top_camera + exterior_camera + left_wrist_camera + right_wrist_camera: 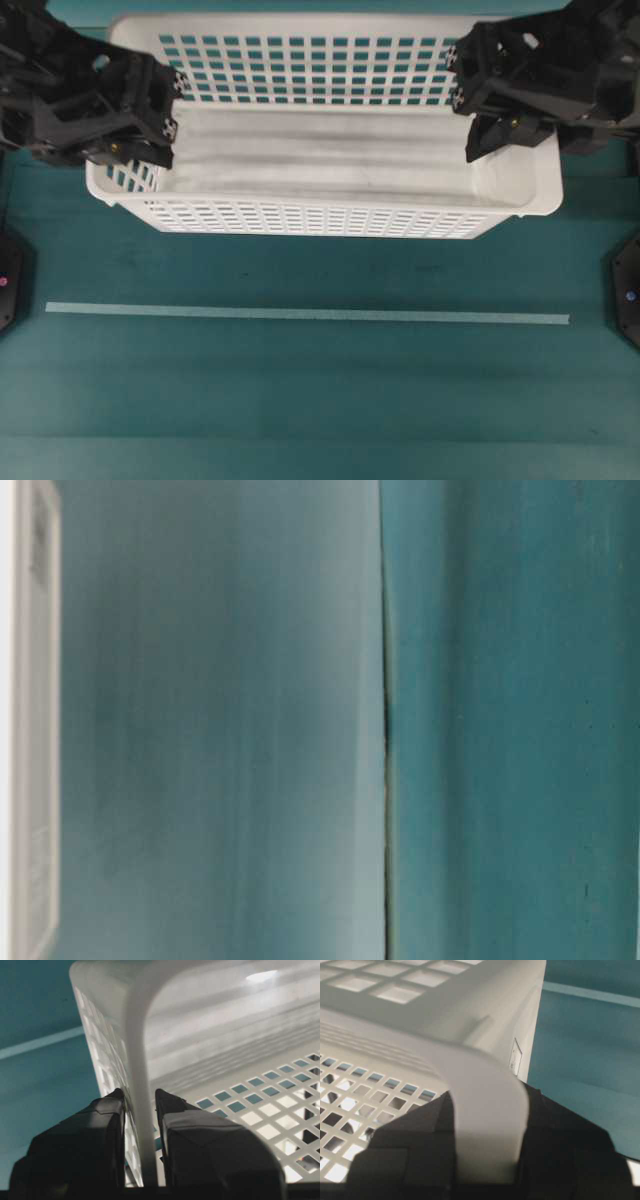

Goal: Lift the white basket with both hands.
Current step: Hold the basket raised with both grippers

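Note:
The white basket (320,150) is held up above the back of the teal table, its slotted near wall facing the front. My left gripper (140,150) is shut on the basket's left end. In the left wrist view the gripper (140,1095) has one finger outside the slotted wall and one inside, pinching the rolled rim of the basket (210,1035). My right gripper (490,140) is shut on the right end. In the right wrist view the gripper (490,1105) has black fingers on both sides of the broad rim of the basket (420,1015). The basket is clear of the table.
A pale tape line (300,314) runs across the teal table in front of the basket. Black arm bases sit at the left edge (8,280) and right edge (628,290). The table-level view is a blur of teal with a dark seam (385,730).

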Robot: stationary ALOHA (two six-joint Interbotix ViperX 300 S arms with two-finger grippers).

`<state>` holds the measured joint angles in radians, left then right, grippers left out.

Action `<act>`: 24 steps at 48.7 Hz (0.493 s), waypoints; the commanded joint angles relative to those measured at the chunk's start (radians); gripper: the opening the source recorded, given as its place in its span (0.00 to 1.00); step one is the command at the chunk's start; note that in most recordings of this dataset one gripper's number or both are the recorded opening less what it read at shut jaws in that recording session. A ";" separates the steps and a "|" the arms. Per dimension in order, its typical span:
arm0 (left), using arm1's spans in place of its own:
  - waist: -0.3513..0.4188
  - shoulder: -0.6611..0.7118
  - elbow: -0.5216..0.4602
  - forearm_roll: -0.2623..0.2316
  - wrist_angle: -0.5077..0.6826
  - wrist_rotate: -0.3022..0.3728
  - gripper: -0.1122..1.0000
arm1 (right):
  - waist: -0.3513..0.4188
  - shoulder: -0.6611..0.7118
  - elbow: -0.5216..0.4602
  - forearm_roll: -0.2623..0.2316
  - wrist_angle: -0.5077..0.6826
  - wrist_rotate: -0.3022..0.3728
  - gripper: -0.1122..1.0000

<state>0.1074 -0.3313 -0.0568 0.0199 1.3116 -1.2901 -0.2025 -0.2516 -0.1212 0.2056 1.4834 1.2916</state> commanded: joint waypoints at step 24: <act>-0.026 0.081 -0.305 0.003 0.097 0.110 0.20 | 0.052 0.031 -0.181 0.002 0.091 -0.054 0.29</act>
<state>0.0813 -0.2608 -0.2945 0.0184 1.4327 -1.2456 -0.2010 -0.2408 -0.2715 0.2010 1.5892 1.2916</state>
